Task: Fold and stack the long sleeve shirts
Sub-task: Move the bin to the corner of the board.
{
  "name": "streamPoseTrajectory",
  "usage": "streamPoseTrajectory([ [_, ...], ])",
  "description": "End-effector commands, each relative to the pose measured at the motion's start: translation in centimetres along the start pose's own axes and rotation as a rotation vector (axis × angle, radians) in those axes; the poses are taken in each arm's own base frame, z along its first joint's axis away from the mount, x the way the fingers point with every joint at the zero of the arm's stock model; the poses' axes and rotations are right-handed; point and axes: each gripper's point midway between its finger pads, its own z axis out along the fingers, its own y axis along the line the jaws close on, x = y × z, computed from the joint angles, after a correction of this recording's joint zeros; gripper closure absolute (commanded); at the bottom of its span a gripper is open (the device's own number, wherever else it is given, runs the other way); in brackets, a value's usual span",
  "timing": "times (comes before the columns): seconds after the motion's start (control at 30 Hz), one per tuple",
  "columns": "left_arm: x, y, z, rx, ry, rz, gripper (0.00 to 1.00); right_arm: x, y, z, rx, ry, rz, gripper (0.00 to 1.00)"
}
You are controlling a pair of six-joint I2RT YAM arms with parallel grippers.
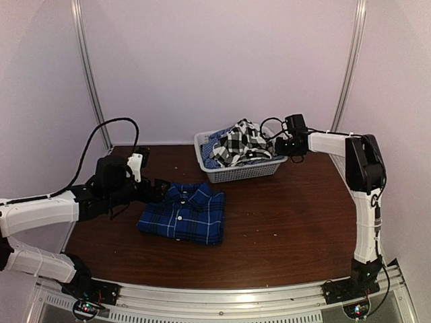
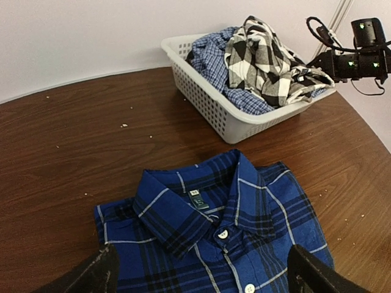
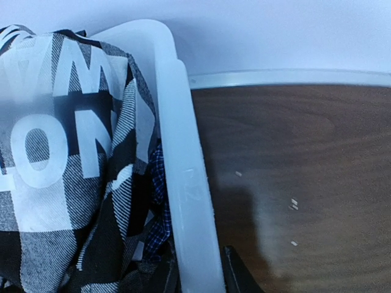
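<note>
A: Item 1, L gripper [image 2: 201, 278]?
B: Jaws spread fully, nothing held. Sits low over the near part of the blue-and-black plaid shirt [image 1: 183, 212].
A: That shirt's cond./loc.?
B: Folded, collar up, buttoned. Flat on brown table [image 1: 289, 222], near the white plastic basket [image 1: 242, 173] but apart from it.
A: Item 2, R gripper [image 3: 198, 278]?
B: Jaws drawn narrow, one finger each side of the basket rim, clamped on it.
A: Item 3?
B: Black-and-white checked shirt [image 1: 241, 142] w/ white lettering. Crumpled, top of the heap in the basket, over a lighter blue checked garment [image 2: 214, 67].
</note>
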Motion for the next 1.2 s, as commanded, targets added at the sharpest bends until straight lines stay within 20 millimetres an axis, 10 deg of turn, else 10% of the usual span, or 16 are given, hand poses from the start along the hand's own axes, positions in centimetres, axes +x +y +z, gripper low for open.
streamPoseTrajectory([
  [0.0, -0.9, -1.1, 0.2, 0.046, -0.036, 0.0, 0.03, 0.6, -10.9, -3.6, 0.188, -0.009, 0.139, 0.77],
  [0.2, -1.0, -1.7, 0.4, 0.066, -0.034, 0.016, 0.03, 1.3, -21.6, -7.9, 0.388, -0.018, 0.207, 0.79],
  [0.4, -1.1, -2.0, 1.0, 0.072, -0.018, 0.033, 0.03, 0.3, -27.5, -9.4, 0.583, -0.009, 0.153, 0.79],
  [0.8, 0.8, -2.9, 2.4, 0.094, 0.039, 0.03, 0.03, -5.2, -31.8, -6.8, 0.775, 0.021, -0.076, 0.76],
  [1.17, 2.8, -7.0, 4.1, 0.108, 0.107, 0.109, 0.02, -9.3, -32.7, -8.4, 0.799, -0.082, -0.049, 0.38],
])
